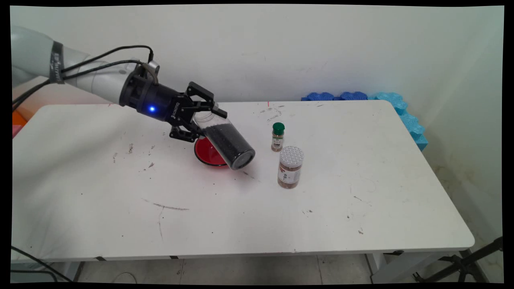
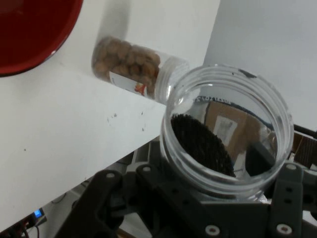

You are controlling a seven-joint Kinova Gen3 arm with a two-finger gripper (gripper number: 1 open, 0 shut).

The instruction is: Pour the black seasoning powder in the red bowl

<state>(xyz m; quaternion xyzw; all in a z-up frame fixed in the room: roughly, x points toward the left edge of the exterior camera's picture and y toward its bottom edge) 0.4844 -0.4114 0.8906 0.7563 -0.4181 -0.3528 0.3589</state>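
My gripper [image 1: 206, 125] is shut on a clear, lidless jar [image 1: 227, 142] part-filled with black granules. The jar is tilted, its base low and to the right, its open mouth up by the hand. It hangs just above the right side of a red bowl [image 1: 205, 155] on the white table [image 1: 100, 192]. In the hand view the jar's open mouth [image 2: 225, 144] faces the camera between my gripper's [image 2: 218, 201] black links, with the black granules lying deep inside. The red bowl [image 2: 29, 29] fills the upper left corner there.
A grey-lidded jar of brown pieces [image 1: 289, 167] stands right of the bowl, and it shows in the hand view [image 2: 131, 67] too. A small green-capped spice bottle [image 1: 277, 137] stands just behind it. Blue foam pieces [image 1: 401, 110] line the table's far right corner.
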